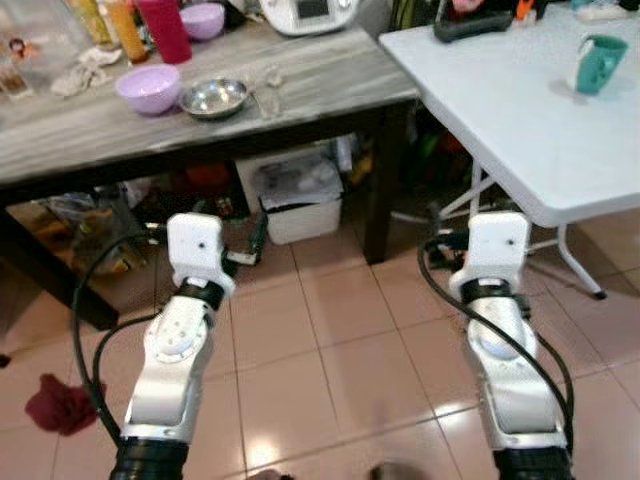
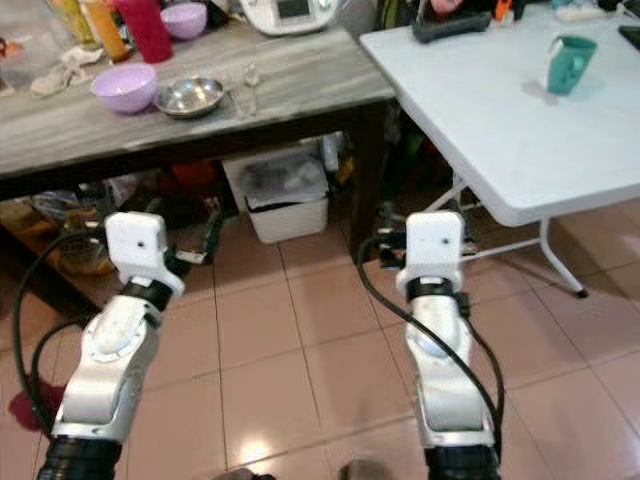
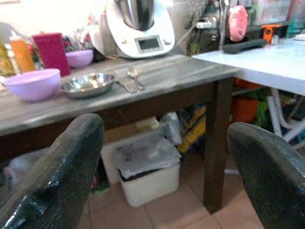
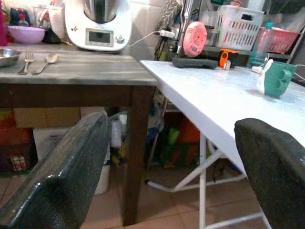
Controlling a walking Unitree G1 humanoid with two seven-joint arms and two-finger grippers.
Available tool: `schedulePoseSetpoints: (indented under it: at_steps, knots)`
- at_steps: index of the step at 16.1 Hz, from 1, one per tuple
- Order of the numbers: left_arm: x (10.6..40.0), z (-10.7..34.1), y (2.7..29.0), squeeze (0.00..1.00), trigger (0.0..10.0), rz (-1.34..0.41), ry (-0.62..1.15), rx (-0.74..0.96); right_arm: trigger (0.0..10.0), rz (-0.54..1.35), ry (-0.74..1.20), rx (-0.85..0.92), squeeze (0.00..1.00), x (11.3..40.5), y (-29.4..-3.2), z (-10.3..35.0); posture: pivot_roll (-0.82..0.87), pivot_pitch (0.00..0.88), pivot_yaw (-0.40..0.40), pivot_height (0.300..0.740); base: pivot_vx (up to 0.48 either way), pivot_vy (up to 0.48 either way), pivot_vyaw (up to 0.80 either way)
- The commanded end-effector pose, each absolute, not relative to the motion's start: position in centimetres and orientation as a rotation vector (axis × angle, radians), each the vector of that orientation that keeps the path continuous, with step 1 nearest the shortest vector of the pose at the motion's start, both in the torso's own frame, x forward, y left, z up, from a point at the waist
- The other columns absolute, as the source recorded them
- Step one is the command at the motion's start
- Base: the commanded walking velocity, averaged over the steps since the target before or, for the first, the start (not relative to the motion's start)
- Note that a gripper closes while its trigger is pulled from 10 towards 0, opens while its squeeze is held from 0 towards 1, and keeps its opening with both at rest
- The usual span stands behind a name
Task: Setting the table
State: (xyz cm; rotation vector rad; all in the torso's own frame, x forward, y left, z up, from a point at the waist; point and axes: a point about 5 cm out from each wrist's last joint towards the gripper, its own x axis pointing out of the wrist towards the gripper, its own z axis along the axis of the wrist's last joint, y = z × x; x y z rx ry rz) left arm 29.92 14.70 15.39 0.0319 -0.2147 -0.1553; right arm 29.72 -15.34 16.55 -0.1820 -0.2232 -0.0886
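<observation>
Near: left gripper (image 3: pixel 162 176) and right gripper (image 4: pixel 171 176) both spread apart, empty, high over the floor tiles (image 1: pixel 330 350). Far left on the grey table (image 1: pixel 330 80) — steel dish (image 1: pixel 213 97), lilac bowl (image 1: pixel 148 88), fork (image 3: pixel 122 84) + spoon (image 3: pixel 135 76). Dish prob light, stiff, slick — pinch the rim; teal mug (image 1: pixel 598 64) far right on the white table (image 1: pixel 520 120).
</observation>
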Motion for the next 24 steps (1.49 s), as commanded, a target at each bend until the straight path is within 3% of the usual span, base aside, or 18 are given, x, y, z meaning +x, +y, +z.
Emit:
schedulePoseSetpoints:
  at_steps: [1, 14, 20, 24]
  knots:
    - [29.83, 15.36, 14.58, 0.00, 10.0, -0.170, -0.213, 0.026, 10.0, -0.102, -0.226, -0.184, 0.00, 29.63, -15.68, 16.57, -0.15, 0.119, 0.104, 0.740, 0.000, -0.465, 0.00]
    - [29.82, 14.96, 14.38, 0.00, 10.0, -0.180, -0.195, 0.025, 10.0, -0.111, -0.215, -0.202, 0.00, 29.74, -15.68, 16.35, -0.15, 0.130, 0.104, 0.740, 0.000, -0.457, 0.27]
    - [29.83, 15.03, 14.28, 0.00, 10.0, -0.260, -0.195, -0.038, 10.0, -0.130, -0.211, -0.202, 0.00, 29.71, -16.05, 16.17, -0.16, 0.122, 0.113, 0.740, 0.000, 0.000, 0.00]
    - [29.61, 15.04, 14.17, 0.00, 10.0, -0.282, -0.198, -0.060, 10.0, -0.132, -0.211, -0.203, 0.00, 29.73, -16.06, 16.15, -0.16, 0.124, 0.109, 0.740, 0.311, 0.000, 0.00]
